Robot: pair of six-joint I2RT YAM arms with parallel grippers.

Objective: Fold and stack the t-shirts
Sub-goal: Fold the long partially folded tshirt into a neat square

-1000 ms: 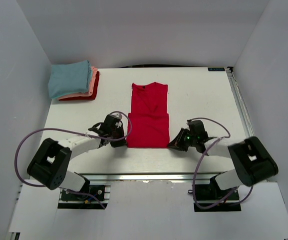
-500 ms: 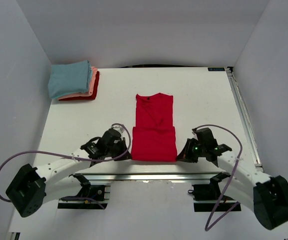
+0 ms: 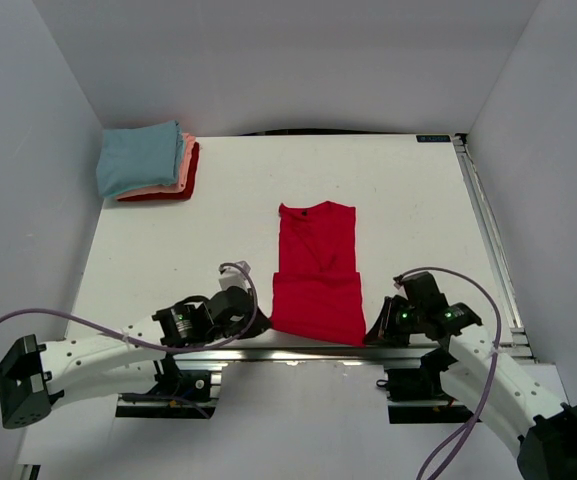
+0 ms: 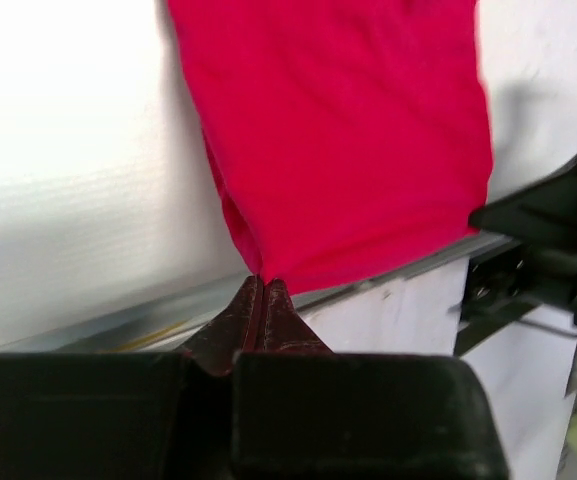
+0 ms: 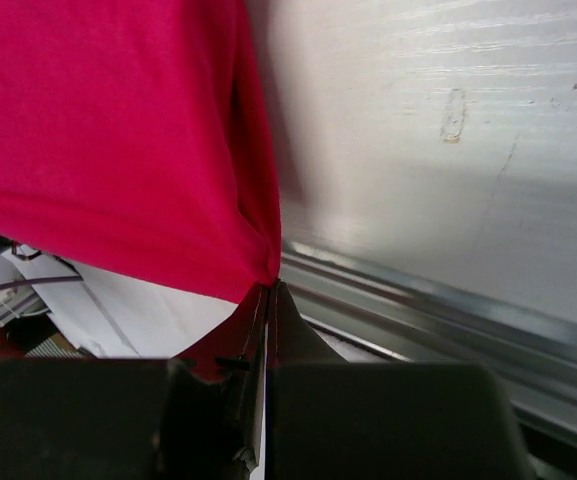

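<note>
Two robot arms grip a red t-shirt at the near edge of a white desk; the left pincer is clenched on the garment's near left corner, and the right pincer is clenched on its near right corner; both wrist views show the dark fingertips pressed together, with a pinch of red cloth caught between them.

The shirt lies as a long narrow strip in the middle of the desk, running near to far between the two pincers; its collar is at the far end, and its near half is doubled over on itself; it sits slightly askew, the near right corner further towards the rail than the near left. The gripped edge reaches the metal rail along the desk's near side; in the wrist views the held corners show against the rail.

Well apart, in the far left corner of the desk, rests a stack of folded t-shirts; light blue is on top, salmon-pink beneath it, and red at the bottom.
</note>
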